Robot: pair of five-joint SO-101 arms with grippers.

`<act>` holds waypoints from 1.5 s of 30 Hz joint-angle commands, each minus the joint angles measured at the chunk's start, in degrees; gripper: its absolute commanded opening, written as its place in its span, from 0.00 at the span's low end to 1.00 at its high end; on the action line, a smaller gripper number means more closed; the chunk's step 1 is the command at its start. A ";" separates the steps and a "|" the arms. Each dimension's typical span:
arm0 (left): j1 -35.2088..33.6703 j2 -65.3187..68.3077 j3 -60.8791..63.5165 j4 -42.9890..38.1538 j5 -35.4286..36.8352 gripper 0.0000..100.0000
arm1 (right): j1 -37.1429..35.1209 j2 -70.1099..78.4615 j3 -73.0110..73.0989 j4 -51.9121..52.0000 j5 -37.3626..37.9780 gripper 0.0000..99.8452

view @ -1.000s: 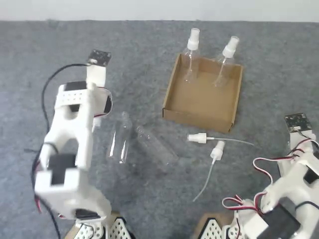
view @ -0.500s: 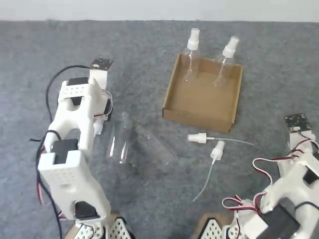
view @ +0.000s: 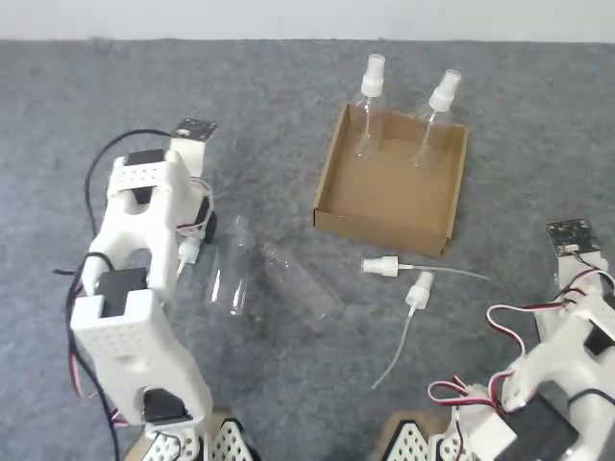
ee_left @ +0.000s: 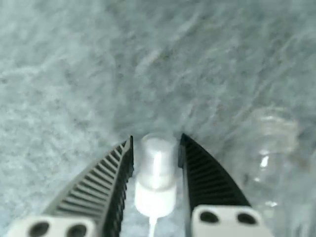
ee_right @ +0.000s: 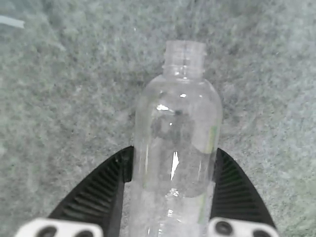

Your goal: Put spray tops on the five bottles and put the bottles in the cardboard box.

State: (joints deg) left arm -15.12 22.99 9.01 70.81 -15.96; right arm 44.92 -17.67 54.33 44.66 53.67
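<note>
Open around a half-cropped spray top (ee_left: 156, 173): left pincer (ee_left: 156, 140).

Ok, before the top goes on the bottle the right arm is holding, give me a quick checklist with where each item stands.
1. White spray top gripped in the left gripper: not ok, the fingers are still open around it.
2. Clear plastic bottle gripped in the right gripper: ok.
3. That bottle's neck bare: ok.
4. Top lined up with that neck: not ok, the left arm and right arm sit far apart.
5. Top's dip tube straight: cannot tell.
6. Room in the brown cardboard box: ok.
</note>
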 commanded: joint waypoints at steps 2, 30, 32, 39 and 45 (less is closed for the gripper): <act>-2.46 -2.11 -2.59 0.79 -3.08 0.13 | 0.75 -0.92 -0.09 -0.57 0.88 0.16; 11.60 -56.35 27.30 -6.15 10.29 0.01 | -5.58 -0.92 -9.23 6.64 -10.81 0.16; 11.87 -61.80 32.22 -8.18 10.99 0.01 | -8.04 -0.92 -11.43 10.42 -11.08 0.16; 13.19 -73.85 47.52 -15.74 12.75 0.01 | -14.99 -0.31 -13.63 17.54 -11.08 0.17; 13.71 -78.68 52.26 -18.55 13.01 0.01 | -14.11 -0.31 -13.63 18.86 -10.99 0.27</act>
State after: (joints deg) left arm -1.76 -52.44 61.32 54.02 -3.65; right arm 30.68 -17.58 44.13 62.15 43.65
